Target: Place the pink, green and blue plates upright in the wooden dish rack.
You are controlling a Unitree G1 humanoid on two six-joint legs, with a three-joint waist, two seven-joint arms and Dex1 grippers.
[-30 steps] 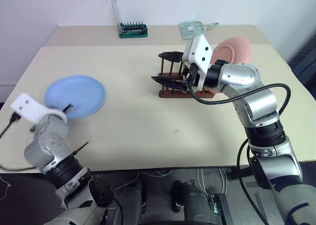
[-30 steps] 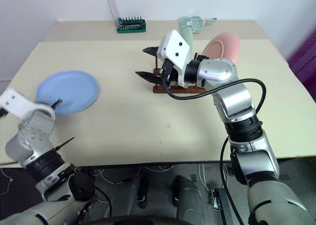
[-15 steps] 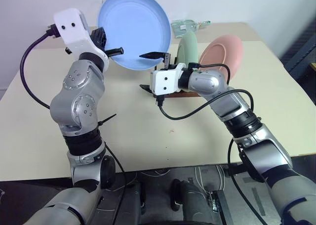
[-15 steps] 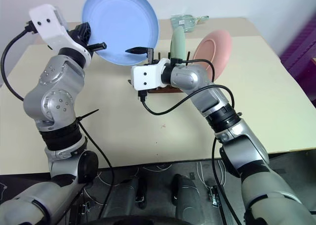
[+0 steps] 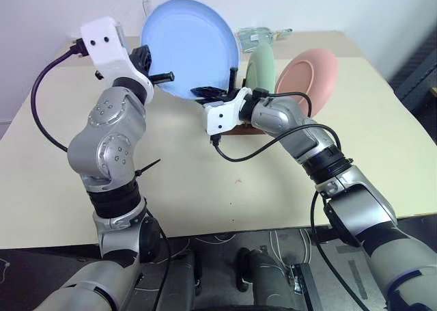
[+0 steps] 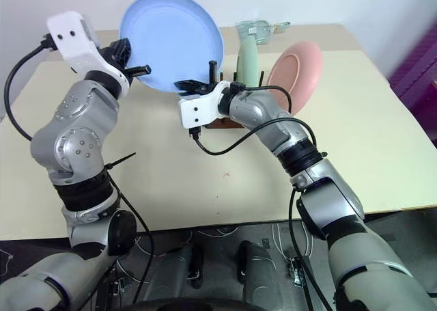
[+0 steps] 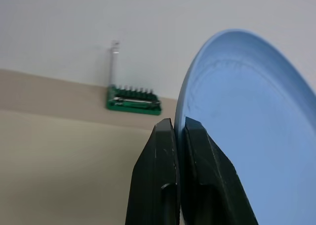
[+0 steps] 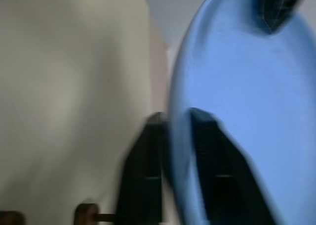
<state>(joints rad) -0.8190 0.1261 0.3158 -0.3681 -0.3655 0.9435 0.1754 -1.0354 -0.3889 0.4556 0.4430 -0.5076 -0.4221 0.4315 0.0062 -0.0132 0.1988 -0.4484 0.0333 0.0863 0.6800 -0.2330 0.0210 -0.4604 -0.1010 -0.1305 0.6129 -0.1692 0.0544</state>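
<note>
Holding the blue plate (image 5: pixel 191 46) up in the air above the tabletop (image 5: pixel 205 181), I have it standing nearly on edge, its hollow face turned toward me. It hangs just beside the wooden dish rack (image 6: pixel 217 122), on the rack's left and higher than its pegs. My left pincer (image 5: pixel 158 75) is clamped on the plate's left rim; in the left wrist view one finger lies on each face of the rim (image 7: pixel 177 151) with the plate between them. My right pincer (image 5: pixel 208 91) has its fingers together on the plate's lower rim, on the side nearest the rack; in the right wrist view the rim runs between the two dark fingers (image 8: pixel 148 175). So both pincers grip the same plate, one at the left edge and one at the bottom.

In the rack the green plate (image 5: pixel 261 68) stands upright between the pegs, seen almost edge-on. The pink plate (image 5: pixel 308 77) stands at the rack's right end, leaning away to the right, its hollow face toward me. My right forearm crosses in front of the rack and hides most of its rails.

Beyond the rack, at the tabletop's far edge, lies a small clear packet (image 5: pixel 261 34). Well to the rack's left, against the wall, stands a green holder of tool bits (image 7: pixel 133 100) with a clear lid raised.
</note>
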